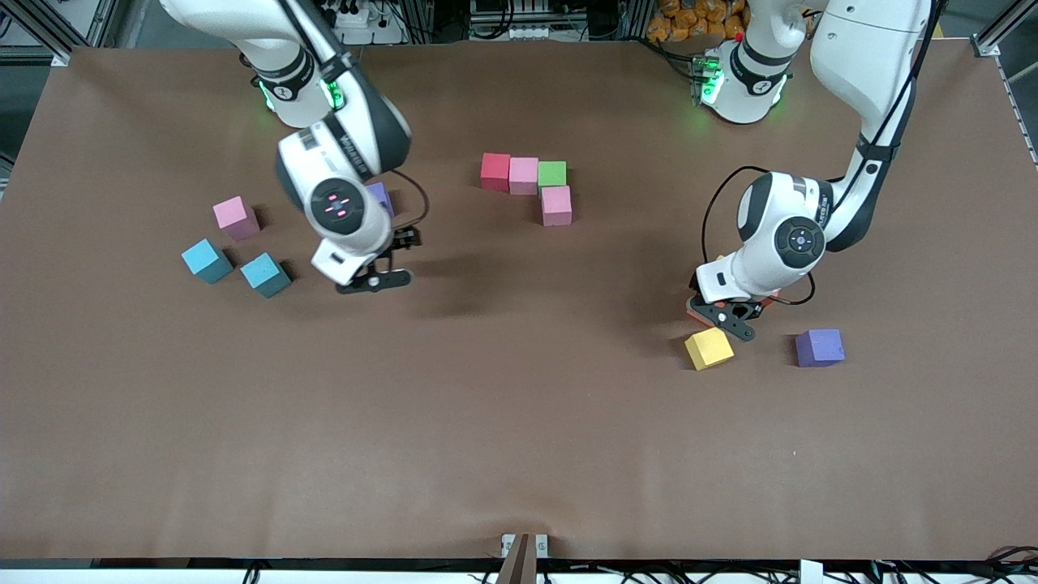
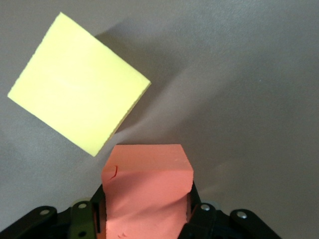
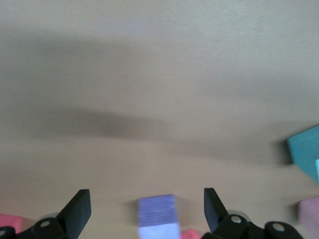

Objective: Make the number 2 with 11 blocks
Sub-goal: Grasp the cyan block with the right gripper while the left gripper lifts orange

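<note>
Plain brown matte surface [image 1: 519, 422] fills nearly everything, lit evenly from above with soft shadows. Along the top edge there's aluminium framing [image 1: 65, 32], a tangle of cables [image 1: 519, 16] and a pile of orange stuff [image 1: 697, 20]. Small bracket [image 1: 523, 547] at the bottom edge.

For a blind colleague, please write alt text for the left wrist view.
The left gripper is closing on an orange block just above the brown table. A yellow block, turned at an angle, lies on the table close beside the orange one without touching it.
</note>
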Controlling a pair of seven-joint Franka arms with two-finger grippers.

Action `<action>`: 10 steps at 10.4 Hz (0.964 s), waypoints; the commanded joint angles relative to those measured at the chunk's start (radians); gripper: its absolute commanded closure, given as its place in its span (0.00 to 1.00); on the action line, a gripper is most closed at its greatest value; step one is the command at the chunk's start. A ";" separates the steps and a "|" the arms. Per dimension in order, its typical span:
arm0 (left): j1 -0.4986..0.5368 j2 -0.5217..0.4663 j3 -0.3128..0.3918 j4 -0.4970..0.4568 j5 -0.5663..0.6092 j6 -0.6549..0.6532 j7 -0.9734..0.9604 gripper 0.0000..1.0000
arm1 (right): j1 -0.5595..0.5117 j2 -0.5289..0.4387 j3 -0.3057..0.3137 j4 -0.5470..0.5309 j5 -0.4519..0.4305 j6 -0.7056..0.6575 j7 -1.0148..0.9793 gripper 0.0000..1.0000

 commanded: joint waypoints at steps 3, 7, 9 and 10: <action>-0.014 -0.010 -0.072 0.039 -0.031 -0.017 -0.186 0.58 | -0.117 -0.010 -0.148 -0.043 -0.014 0.001 -0.416 0.00; -0.067 -0.013 -0.106 0.048 -0.031 -0.017 -0.433 0.57 | -0.178 0.030 -0.166 -0.084 -0.134 0.134 -0.539 0.00; -0.121 -0.013 -0.106 0.056 -0.032 -0.017 -0.574 0.56 | -0.206 0.050 -0.173 -0.130 -0.159 0.232 -0.588 0.00; -0.151 -0.010 -0.106 0.065 -0.032 -0.017 -0.654 0.56 | -0.215 0.063 -0.185 -0.147 -0.159 0.269 -0.608 0.00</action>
